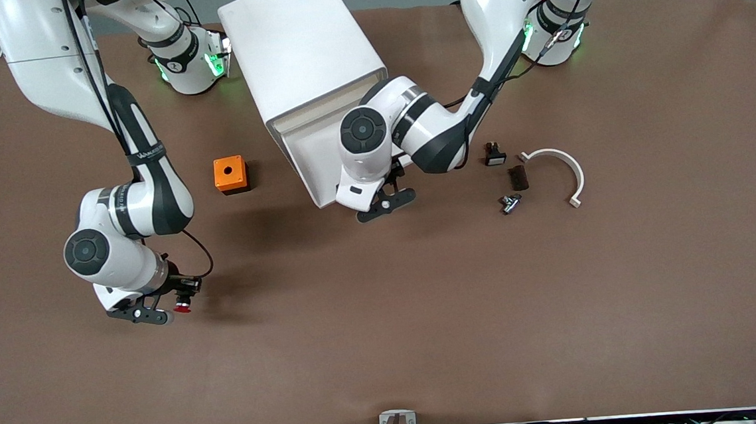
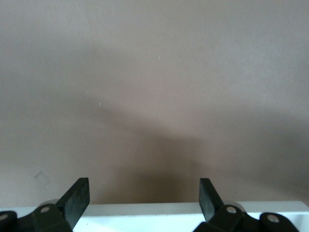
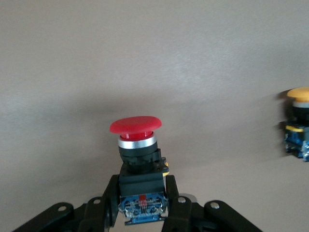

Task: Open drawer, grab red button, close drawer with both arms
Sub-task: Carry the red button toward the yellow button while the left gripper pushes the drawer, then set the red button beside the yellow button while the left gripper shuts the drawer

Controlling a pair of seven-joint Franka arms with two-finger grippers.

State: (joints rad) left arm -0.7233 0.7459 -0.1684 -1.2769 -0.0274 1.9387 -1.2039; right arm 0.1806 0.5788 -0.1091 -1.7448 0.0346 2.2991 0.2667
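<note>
The white cabinet (image 1: 300,51) stands at the robots' edge of the table with one drawer (image 1: 311,160) pulled out toward the front camera. My left gripper (image 1: 387,201) is open and empty at the drawer's front edge; in the left wrist view (image 2: 143,188) the white drawer edge (image 2: 154,212) lies between its fingers. My right gripper (image 1: 162,313) hangs low over the table toward the right arm's end. It is shut on the button (image 1: 182,308). The right wrist view shows that gripper (image 3: 142,200) gripping the black body of the button (image 3: 136,145), red cap outward.
An orange box with a hole (image 1: 230,174) sits beside the drawer. A black button with a white face (image 1: 494,156), a dark block (image 1: 518,177), a small silver part (image 1: 509,203) and a white curved piece (image 1: 564,166) lie toward the left arm's end. An orange-yellow capped button (image 3: 297,121) shows in the right wrist view.
</note>
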